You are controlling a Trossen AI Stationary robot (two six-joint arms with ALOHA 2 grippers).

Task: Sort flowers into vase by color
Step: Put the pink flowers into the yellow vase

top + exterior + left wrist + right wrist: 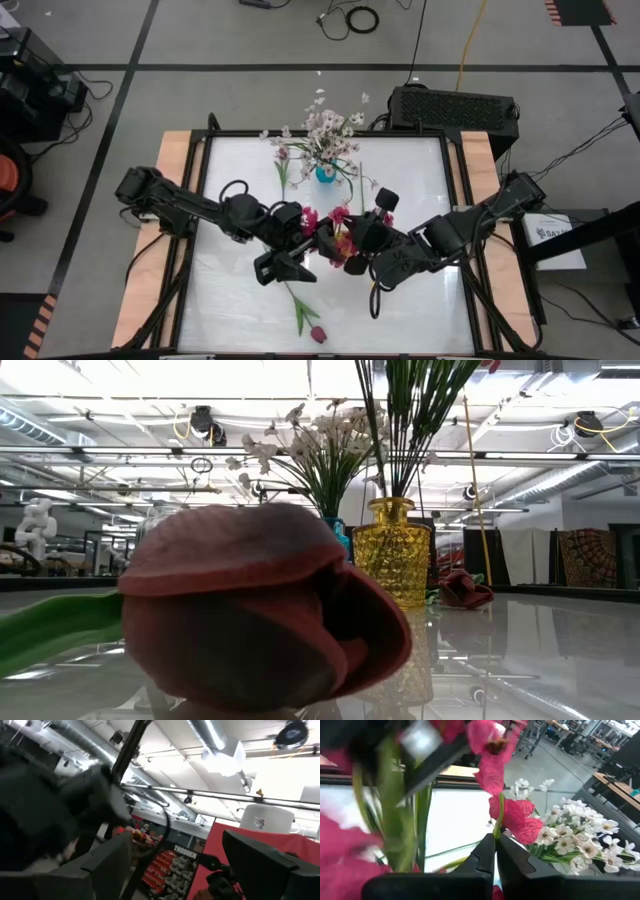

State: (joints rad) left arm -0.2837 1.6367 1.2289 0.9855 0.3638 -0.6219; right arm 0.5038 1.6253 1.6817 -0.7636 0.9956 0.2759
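A yellow glass vase (pixel 392 550) stands mid-table with green stems in it and magenta blooms (pixel 338 214) above it. Behind it a blue vase (pixel 325 173) holds white-pink blossoms (pixel 325 125). My right gripper (pixel 495 851) is over the yellow vase, shut on a magenta flower (pixel 516 821). My left gripper (pixel 185 870) is just left of that vase (pixel 285 265), open, tipped upward, with nothing between its fingers. One maroon tulip (pixel 318 333) lies on its side near the front edge, and another (pixel 465 588) lies right of the yellow vase. My right gripper pinches the magenta flower's thin green stem (pixel 498 826) between its two fingertips, just below the bloom. The fingers lie across the stem. The bloom stands above the fingertips, clear of the table. Where the stem's lower end goes is hidden by the fingers.
A pink-headed flower (pixel 283 160) lies on the table left of the blue vase. The table's wooden side rails (pixel 170 160) border the white top. A black box (pixel 452 108) sits beyond the far right corner. Bare tabletop (pixel 230 300) shows at the near left.
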